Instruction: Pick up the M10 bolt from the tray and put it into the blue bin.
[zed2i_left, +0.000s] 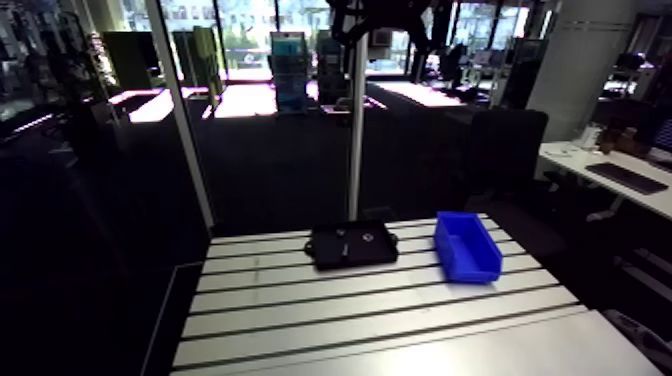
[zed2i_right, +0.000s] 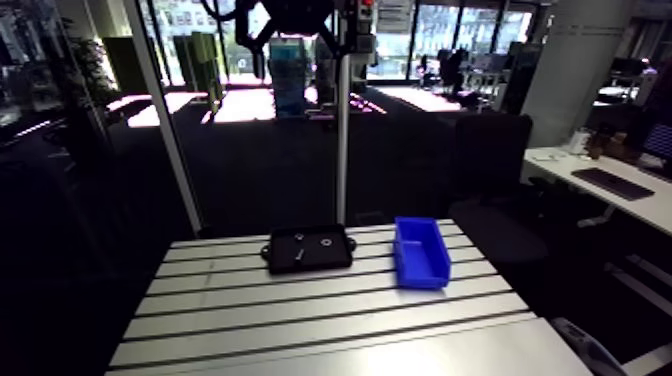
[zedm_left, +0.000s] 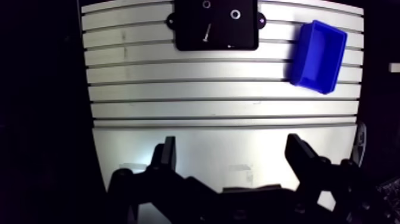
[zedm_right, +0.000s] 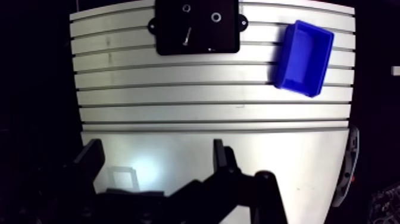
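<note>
On the black tray (zedm_right: 169, 40), a small, barely distinguishable bolt (zedm_right: 187, 37).

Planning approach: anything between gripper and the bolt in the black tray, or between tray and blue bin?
Nothing visible. Only bare slotted aluminium table lies between the open two-finger gripper and the small bolt in the black tray, and between tray and blue plastic bin.

No text, label, brand, number or sign can be read in the arm view or the wrist view. The tray (zedm_left: 216, 27) bears a small pale mark near its middle, too small to tell whether it is lettering
</note>
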